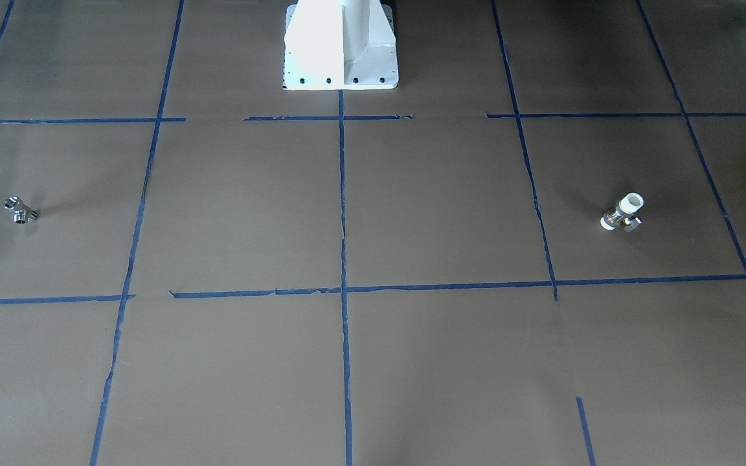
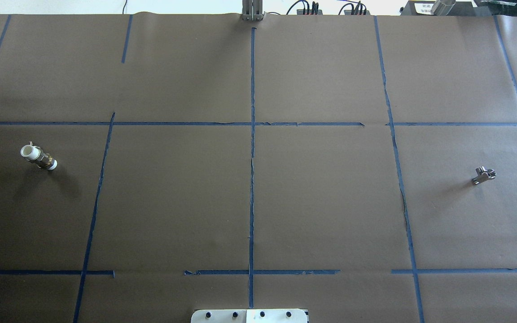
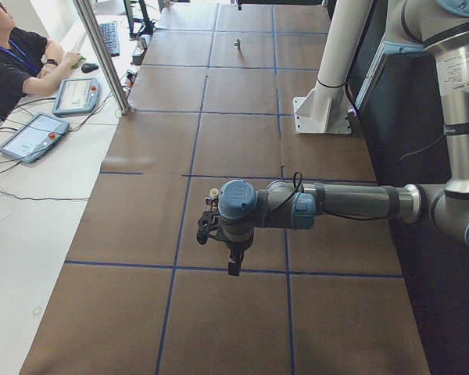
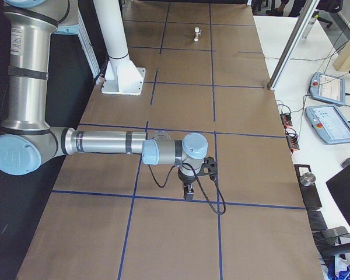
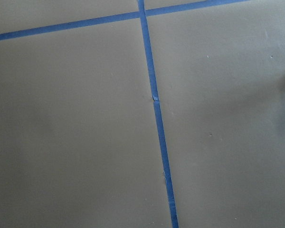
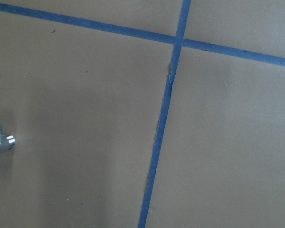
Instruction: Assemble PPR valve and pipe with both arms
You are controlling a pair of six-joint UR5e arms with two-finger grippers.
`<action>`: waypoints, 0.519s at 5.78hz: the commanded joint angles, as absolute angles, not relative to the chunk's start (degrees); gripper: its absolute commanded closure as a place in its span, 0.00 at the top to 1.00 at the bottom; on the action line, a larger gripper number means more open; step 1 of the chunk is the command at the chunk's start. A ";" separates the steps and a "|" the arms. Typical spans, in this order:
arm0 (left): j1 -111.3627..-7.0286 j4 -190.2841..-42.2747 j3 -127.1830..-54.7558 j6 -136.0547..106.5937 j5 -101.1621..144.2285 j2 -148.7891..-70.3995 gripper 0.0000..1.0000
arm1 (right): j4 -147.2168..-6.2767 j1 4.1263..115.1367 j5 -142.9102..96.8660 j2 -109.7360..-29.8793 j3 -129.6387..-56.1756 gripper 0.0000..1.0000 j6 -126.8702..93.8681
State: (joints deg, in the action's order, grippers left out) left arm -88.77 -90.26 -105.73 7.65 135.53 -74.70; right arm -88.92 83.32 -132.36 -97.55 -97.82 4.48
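The PPR valve (image 1: 622, 212), with white ends and a brass middle, lies on the brown table on my left side; it also shows in the overhead view (image 2: 38, 157) and far off in the exterior right view (image 4: 196, 34). The chrome pipe fitting (image 1: 21, 210) lies on my right side (image 2: 484, 175), and its edge shows in the right wrist view (image 6: 0, 140). My left gripper (image 3: 234, 268) hangs over the table near the valve. My right gripper (image 4: 188, 193) hangs over the table on the pipe's side. Both show only in side views, so I cannot tell whether they are open or shut.
The white pedestal base (image 1: 340, 45) stands at the table's middle on the robot's side. Blue tape lines (image 2: 252, 179) divide the brown table cover. An operator (image 3: 16, 62) sits beyond the far edge with teach pendants (image 3: 31, 134). A metal post (image 3: 102, 55) rises there.
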 commanded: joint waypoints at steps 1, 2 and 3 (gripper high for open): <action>-88.68 -90.00 -105.91 7.56 135.61 -74.36 1.00 | -88.86 83.32 -132.62 -97.56 -97.82 1.00 4.48; -88.68 -90.17 -105.73 7.56 135.35 -74.18 1.00 | -88.86 83.32 -132.71 -97.56 -97.91 1.00 4.48; -88.68 -90.35 -105.30 7.04 135.44 -75.66 1.00 | -88.86 83.23 -132.80 -97.47 -97.91 1.00 4.48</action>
